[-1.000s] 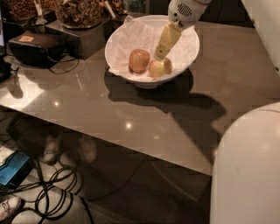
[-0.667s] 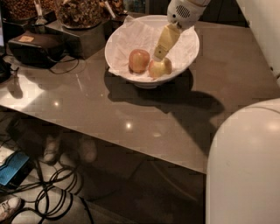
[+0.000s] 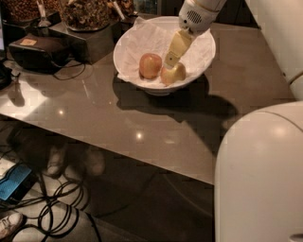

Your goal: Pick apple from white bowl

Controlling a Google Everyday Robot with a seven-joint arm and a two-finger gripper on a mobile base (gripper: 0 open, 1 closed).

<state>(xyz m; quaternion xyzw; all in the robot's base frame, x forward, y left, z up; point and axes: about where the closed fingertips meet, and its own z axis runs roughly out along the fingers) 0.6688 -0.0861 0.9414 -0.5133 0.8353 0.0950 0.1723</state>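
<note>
The white bowl (image 3: 199,56), lined with crumpled white paper, stands at the back of the brown table. Two apples lie in it. The paler yellow-green apple (image 3: 175,74) is on the right and the darker, redder apple (image 3: 150,65) is on the left, close beside it. My gripper (image 3: 170,60) reaches down into the bowl from the upper right, its yellowish tip right at the top of the pale apple and covering part of it.
Black boxes (image 3: 40,49) and containers of snacks (image 3: 87,14) stand at the back left. The table's front edge (image 3: 142,163) runs diagonally, with cables (image 3: 57,212) on the floor below. My white body (image 3: 260,175) fills the lower right.
The gripper has come down slightly, closer onto the pale apple. The bowl and both apples have not moved.
</note>
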